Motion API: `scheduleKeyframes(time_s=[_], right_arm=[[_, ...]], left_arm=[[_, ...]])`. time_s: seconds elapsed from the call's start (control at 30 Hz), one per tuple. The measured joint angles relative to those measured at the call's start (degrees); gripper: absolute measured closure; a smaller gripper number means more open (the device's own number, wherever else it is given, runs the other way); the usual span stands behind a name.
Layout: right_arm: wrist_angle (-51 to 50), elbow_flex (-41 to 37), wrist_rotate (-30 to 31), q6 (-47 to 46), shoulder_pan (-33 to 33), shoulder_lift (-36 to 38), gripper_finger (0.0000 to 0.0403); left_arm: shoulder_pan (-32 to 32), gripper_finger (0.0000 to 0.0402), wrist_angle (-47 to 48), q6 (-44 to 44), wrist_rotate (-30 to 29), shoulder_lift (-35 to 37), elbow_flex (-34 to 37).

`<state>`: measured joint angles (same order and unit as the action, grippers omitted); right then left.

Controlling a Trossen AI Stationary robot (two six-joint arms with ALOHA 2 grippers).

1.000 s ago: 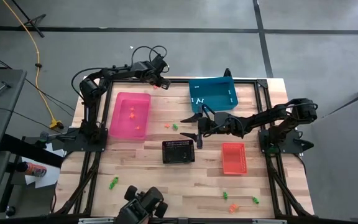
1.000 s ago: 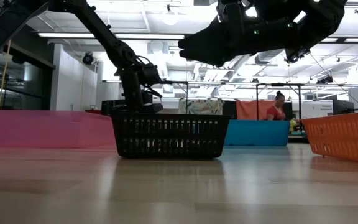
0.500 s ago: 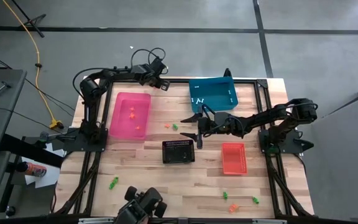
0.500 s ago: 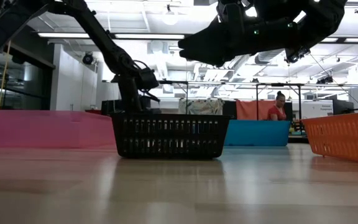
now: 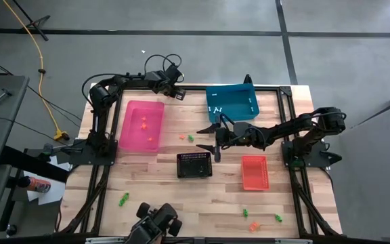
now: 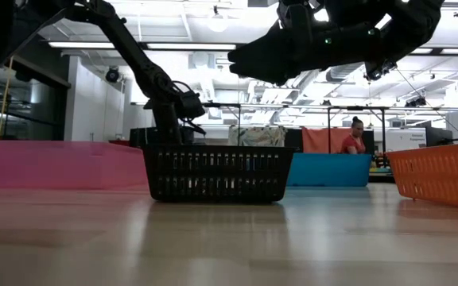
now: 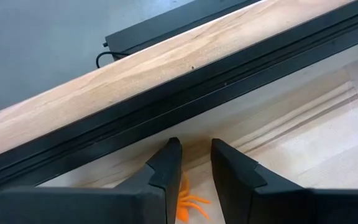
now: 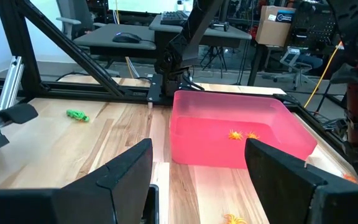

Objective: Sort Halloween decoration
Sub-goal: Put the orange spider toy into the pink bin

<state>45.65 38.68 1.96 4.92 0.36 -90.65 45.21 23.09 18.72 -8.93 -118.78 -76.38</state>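
**Left gripper is over an orange trinket at the table's far edge; right gripper hangs open mid-table**

The left gripper (image 5: pixel 179 93) is at the far edge of the wooden table (image 5: pixel 154 183), just beyond the far end of the pink bin (image 5: pixel 141 125) and beside the black frame rail. In its wrist view its two dark fingers (image 7: pixel 166 171) stand narrowly apart with an orange spider trinket (image 7: pixel 188 204) between them, its thin legs sticking out from the gap; the jaws are not yet closed on it

The right gripper (image 5: pixel 212 139) hangs over the middle of the table, between the teal bin (image 5: pixel 232 102) and the black mesh basket (image 5: pixel 194 165), with its jaws spread wide and nothing between them. From the low view it is above the basket, off the table top

The remaining decorations are scattered. Several orange pieces (image 8: pixel 242 134) lie inside the pink bin, and small white ones (image 5: pixel 214 108) lie in the teal bin. An orange and a green trinket (image 5: pixel 186 137) lie on bare wood between the pink bin and the right gripper. A green piece (image 5: pixel 123 199) lies near the table's near-left corner, and a few orange and green ones (image 5: pixel 254 224) lie near the near-right corner, in front of the orange-red bin (image 5: pixel 254 172)

In the low view a person (image 6: pixel 355 135) sits in the room far behind the table
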Motion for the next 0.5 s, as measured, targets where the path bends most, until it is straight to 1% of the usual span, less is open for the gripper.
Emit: scheduleKeyframes(time_s=[0.13, 0.3, 0.5], right_arm=[[0.00, 0.00, 0.00, -0.02, 0.00, 0.00, 0.0151], [0.00, 0.00, 0.00, -0.02, 0.00, 0.00, 0.0151], [-0.02, 0.00, 0.00, 0.00, 0.00, 0.00, 0.0151]], left_arm=[[0.01, 0.0335, 0.28, -1.47, -0.11, -0.04, -0.06], [-0.13, 0.0392, 0.96, -2.29, -0.58, -0.11, -0.11], [-0.15, 0.0400, 1.01, -2.92, -1.09, -0.13, -0.08]])
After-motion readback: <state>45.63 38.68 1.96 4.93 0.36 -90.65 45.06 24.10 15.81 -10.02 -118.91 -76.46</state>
